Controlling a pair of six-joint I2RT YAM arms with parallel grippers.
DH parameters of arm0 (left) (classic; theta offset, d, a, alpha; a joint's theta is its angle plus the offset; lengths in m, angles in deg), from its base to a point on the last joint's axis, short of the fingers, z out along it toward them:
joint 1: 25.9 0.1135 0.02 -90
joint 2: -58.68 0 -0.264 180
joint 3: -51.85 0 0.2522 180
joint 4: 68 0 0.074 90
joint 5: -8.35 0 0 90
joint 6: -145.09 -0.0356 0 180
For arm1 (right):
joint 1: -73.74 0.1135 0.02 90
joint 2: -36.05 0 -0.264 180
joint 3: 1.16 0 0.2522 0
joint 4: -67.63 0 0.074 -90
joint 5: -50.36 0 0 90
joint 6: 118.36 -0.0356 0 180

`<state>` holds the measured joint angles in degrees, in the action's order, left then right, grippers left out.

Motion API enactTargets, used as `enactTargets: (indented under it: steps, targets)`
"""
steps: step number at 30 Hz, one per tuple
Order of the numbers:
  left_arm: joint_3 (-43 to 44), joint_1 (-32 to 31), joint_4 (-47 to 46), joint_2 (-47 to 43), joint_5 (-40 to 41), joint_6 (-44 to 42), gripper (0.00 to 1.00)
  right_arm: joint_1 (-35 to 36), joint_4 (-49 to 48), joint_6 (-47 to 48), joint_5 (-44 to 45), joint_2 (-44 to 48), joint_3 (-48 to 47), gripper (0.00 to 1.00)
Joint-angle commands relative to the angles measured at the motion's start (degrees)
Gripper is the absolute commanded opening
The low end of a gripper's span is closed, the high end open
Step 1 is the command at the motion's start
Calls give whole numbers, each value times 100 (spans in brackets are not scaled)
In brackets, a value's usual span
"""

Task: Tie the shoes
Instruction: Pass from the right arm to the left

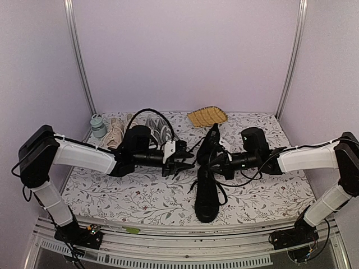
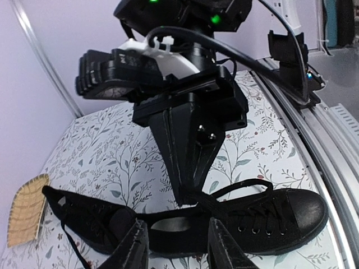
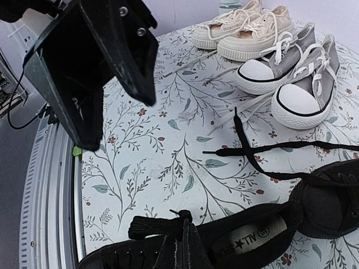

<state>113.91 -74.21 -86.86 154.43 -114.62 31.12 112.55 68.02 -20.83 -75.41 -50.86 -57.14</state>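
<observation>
Floral-print table (image 1: 112,190), two arms meeting over all-black canvas sneakers (image 1: 206,196).
Right fingers (image 3: 178,255) clamped on a black lace (image 3: 160,227), apparently lifting it; left fingers (image 2: 136,246) stand apart, seemingly ready to take it.

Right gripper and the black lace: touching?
Touching. In the right wrist view the right gripper, shut, pinches the bunched black lace at its fingertips, with no gap between them.

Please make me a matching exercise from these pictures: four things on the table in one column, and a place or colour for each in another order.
1 black sneakers
2 beige sneakers
3 grey sneakers
4 woven mat

a white toe caps with black line
b beside the pale bottle
c straw-coloured, far edge
d table middle, laces loose

Pairs: 1-d, 2-b, 3-a, 4-c.
</observation>
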Motion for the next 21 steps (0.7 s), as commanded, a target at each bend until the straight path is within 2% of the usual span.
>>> enactTargets:
  steps: [1,5,9,14,21]
  targets:
    - [521,40,246,522,-953,-840,36,-31,-307,230,-127,23,16,1]
    - [701,181,304,710,-1378,-1013,36,-24,-374,244,-168,13,46,1]
    - [1069,178,577,1021,-1308,-1179,34,-32,-337,404,-128,-32,43,1]
    - [972,166,83,1180,-1161,-1026,32,-32,-292,503,-222,-10,0,0]
    - [1153,93,205,1370,-1124,-967,33,-31,-271,527,-299,-72,-74,1]
